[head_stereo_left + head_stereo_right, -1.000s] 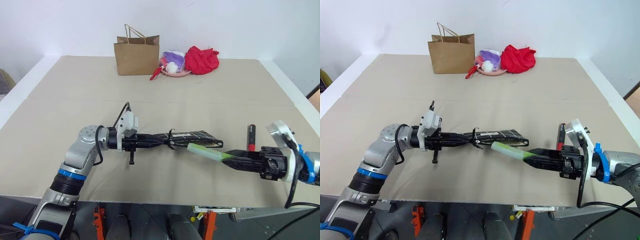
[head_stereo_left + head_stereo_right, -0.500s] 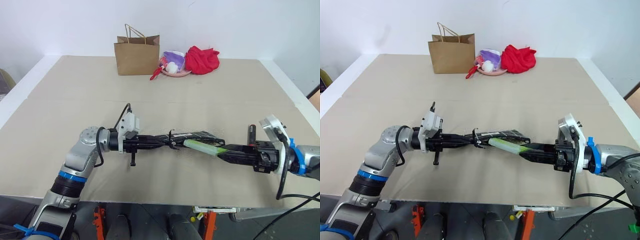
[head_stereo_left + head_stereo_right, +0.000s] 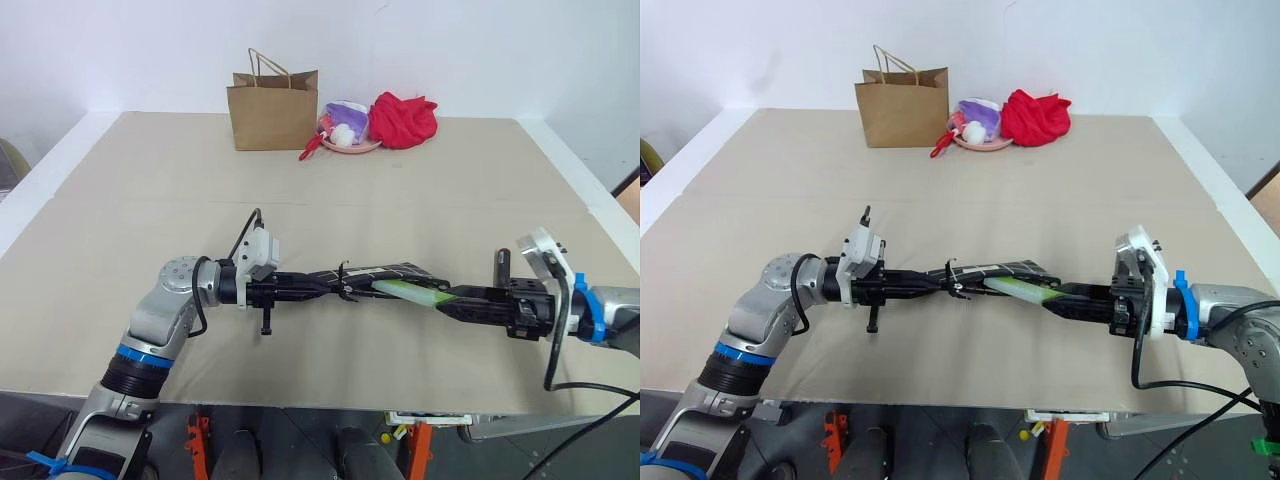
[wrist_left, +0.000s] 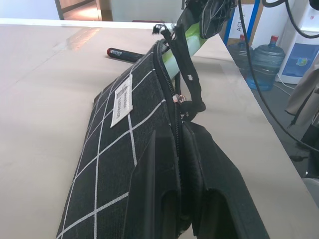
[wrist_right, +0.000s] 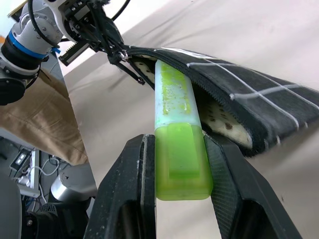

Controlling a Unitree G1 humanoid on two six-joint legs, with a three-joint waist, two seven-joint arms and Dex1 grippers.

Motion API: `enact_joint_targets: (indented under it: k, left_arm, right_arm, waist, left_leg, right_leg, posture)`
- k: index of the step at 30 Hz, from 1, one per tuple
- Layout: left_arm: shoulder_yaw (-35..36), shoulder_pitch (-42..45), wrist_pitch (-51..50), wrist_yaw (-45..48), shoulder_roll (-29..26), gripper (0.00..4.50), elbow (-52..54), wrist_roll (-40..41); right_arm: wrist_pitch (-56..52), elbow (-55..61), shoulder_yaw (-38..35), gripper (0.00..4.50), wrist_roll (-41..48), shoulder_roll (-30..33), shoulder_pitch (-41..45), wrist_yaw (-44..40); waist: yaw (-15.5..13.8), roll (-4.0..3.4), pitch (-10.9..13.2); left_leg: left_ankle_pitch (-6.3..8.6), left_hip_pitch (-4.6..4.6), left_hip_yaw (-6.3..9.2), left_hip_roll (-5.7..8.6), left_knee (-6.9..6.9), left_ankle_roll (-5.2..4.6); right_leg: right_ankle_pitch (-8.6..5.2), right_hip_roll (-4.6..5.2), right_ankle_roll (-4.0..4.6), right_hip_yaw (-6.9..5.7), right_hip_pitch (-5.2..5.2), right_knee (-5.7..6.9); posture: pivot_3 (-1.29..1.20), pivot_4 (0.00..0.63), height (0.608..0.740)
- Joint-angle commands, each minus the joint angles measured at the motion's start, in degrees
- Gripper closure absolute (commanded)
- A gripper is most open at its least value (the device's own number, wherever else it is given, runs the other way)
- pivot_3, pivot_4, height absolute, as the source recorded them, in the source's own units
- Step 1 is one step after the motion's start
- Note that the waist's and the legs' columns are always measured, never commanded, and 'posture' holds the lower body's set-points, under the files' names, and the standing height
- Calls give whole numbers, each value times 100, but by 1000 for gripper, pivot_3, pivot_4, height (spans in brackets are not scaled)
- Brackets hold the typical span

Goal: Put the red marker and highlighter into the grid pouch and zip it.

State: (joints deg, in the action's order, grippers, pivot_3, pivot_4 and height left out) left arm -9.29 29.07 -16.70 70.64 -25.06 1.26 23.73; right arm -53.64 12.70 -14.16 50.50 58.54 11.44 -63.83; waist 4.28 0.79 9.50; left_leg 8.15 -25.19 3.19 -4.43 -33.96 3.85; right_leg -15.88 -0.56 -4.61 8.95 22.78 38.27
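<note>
The black grid pouch (image 3: 385, 270) is lifted off the table by its zipper end, with my left gripper (image 3: 330, 286) shut on it. Its mouth gapes open, showing a pale lining (image 5: 219, 117). My right gripper (image 3: 448, 297) is shut on the light-green highlighter (image 3: 405, 291), whose free end pokes into the mouth of the pouch (image 5: 249, 104). In the right wrist view the highlighter (image 5: 177, 124) sits squarely between the two fingers. The red marker (image 3: 502, 268) lies on the table behind the right gripper, and shows beyond the pouch as the red marker (image 4: 124, 54) in the left wrist view.
At the far edge stand a brown paper bag (image 3: 273, 110), a pink plate (image 3: 352, 146) with small items and a red cloth (image 3: 404, 120). The tan table (image 3: 150, 200) stretches wide on the left. A water bottle (image 4: 266, 57) stands off the table.
My right gripper has carried the highlighter leftward toward the pouch, and its free end now sits in the open mouth. The left gripper and pouch have kept still.
</note>
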Motion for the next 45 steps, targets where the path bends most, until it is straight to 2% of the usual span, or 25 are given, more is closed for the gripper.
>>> enact_joint_targets:
  k: [1,7,8,10,11,14,17,20,22,25,29,32,38,45]
  left_arm:
    - [-18,3,12,0,44,4500,237,119]
    - [-54,-3,24,-61,120,4500,248,108]
    - [-57,-5,19,-70,133,4500,259,107]
    - [-60,-22,17,-84,142,4500,281,103]
    - [-58,-30,18,-89,138,4500,286,106]
    - [-14,-73,13,-103,80,4500,307,112]
    - [24,-100,6,-114,26,4500,319,115]
    - [48,-120,7,-107,-21,4500,317,125]
    - [41,-127,13,-110,-49,4500,309,129]
    - [17,-107,25,-130,-60,4500,281,133]
    - [-7,-92,43,-144,-59,4500,255,126]
    - [-17,-80,51,-138,-62,4500,235,118]
    - [-42,-31,54,-140,-45,4500,212,101]
    - [-57,19,57,-103,-43,4500,170,98]
  right_arm:
    - [116,-13,154,3448,-105,-60,240,-59]
    - [-172,-127,620,3448,-64,-539,960,243]
    - [-232,-143,651,2324,-41,-578,1034,248]
    - [-157,-92,669,1733,-112,-485,997,76]
    - [-66,-51,651,1129,-172,-390,923,-59]
    - [-162,-195,167,28,-21,-59,620,-338]
    - [-197,-438,-309,28,7,323,206,-629]
    - [-4,-946,-843,28,-233,412,-37,-450]
    - [389,-1258,-1067,28,-567,218,-61,-10]
    - [1078,-1367,-1171,28,-1288,-332,-166,1143]
    - [1254,-861,-1251,28,-1784,-1240,-443,2580]
    - [1436,-608,-1220,28,-2136,-1793,-667,3317]
    - [1724,-734,-1024,28,-2771,-2463,-871,4276]
    - [1877,-780,-966,28,-3055,-2858,-965,4747]
  waist:
    - [-1,0,0]
    - [17,-1,1]
    - [14,-1,1]
    - [-15,-1,1]
    - [-25,-1,1]
    - [-54,-2,1]
    - [-68,-2,1]
    - [-66,-2,0]
    - [-57,-3,0]
    - [-32,-1,0]
    - [-13,-13,-2]
    - [-12,-20,-5]
    - [-7,-21,-6]
    - [-2,-14,-10]
  left_leg:
    - [0,0,0,0,0,0]
    - [0,0,0,0,1,0]
    - [0,0,0,0,1,0]
    - [0,-1,0,0,1,0]
    - [0,-4,1,0,1,0]
    - [2,-7,0,1,1,1]
    - [4,-8,0,1,2,1]
    - [5,-4,0,0,1,0]
    - [4,0,-3,0,-6,0]
    - [4,2,-2,0,-15,1]
    - [1,1,-2,1,-14,5]
    - [1,0,3,0,-5,5]
    - [0,2,2,0,-5,5]
    - [0,15,4,0,-15,6]
  right_leg:
    - [0,0,0,0,0,0]
    - [1,-1,0,0,2,0]
    - [2,-1,-1,0,2,1]
    - [1,-1,-1,0,1,1]
    - [-1,0,-3,0,1,0]
    - [-5,1,-6,0,1,-1]
    - [-8,1,-6,-1,2,0]
    - [-7,-1,-4,-1,2,0]
    - [-2,1,-3,1,-1,1]
    - [0,0,6,1,-3,1]
    - [6,0,2,3,-2,1]
    - [8,-4,-5,2,0,2]
    - [0,-3,6,2,-5,2]
    - [-5,-2,18,2,-31,-1]
  posture:
    - [0,150,740]
    - [0,150,740]
    - [0,150,740]
    - [0,150,740]
    - [0,150,740]
    - [0,150,740]
    - [0,150,740]
    - [0,150,740]
    - [0,150,740]
    - [0,150,740]
    - [0,150,740]
    - [0,150,740]
    - [0,150,740]
    - [0,150,740]
